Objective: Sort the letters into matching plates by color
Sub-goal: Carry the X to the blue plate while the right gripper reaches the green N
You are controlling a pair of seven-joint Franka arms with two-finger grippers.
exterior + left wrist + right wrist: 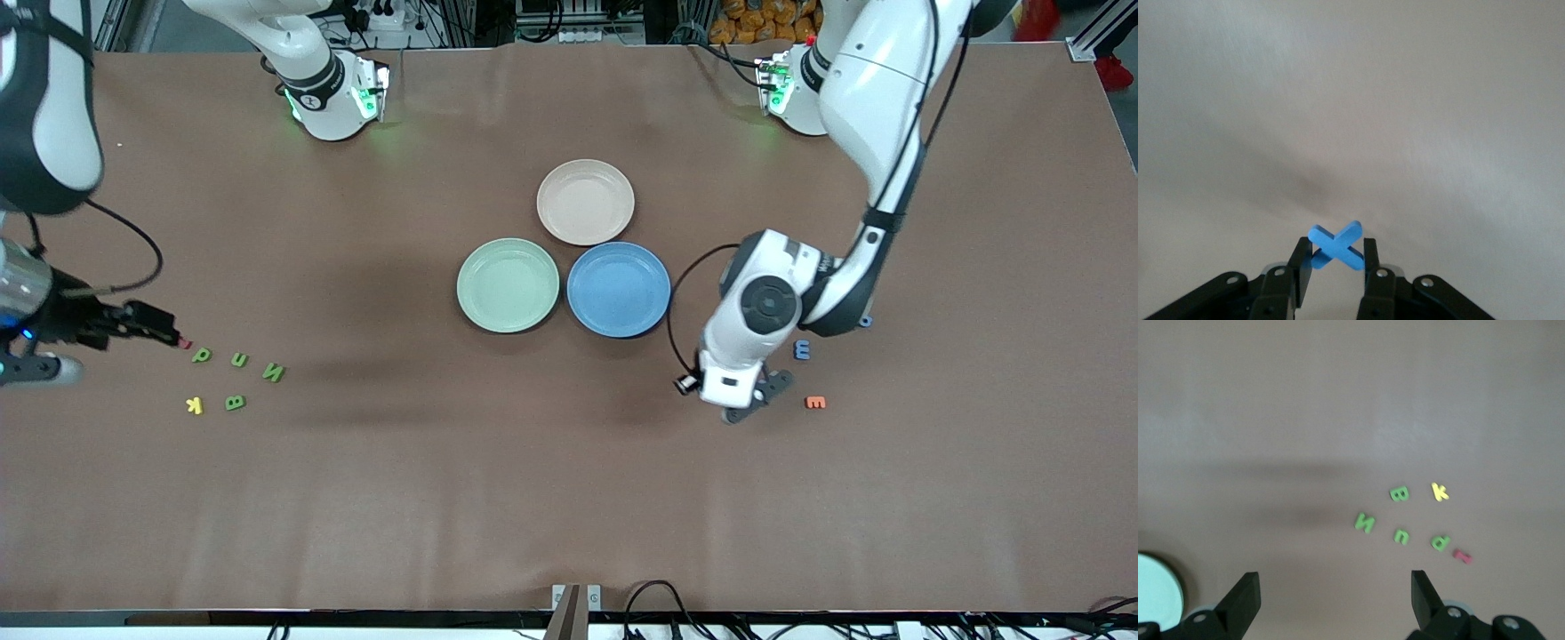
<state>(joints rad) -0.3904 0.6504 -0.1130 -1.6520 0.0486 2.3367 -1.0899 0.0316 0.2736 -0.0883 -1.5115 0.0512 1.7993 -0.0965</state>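
Pale green plate, blue plate and beige-pink plate sit together mid-table. My left gripper is shut on a blue X letter, low over the table near an orange letter and a blue letter. My right gripper is open and empty, in the air at the right arm's end. Near it lie green letters P, u, N and B, a yellow K and a red piece.
Another blue piece peeks out beside the left arm's forearm. The right wrist view shows the green letters, such as B, and an edge of the green plate. Brown table all round.
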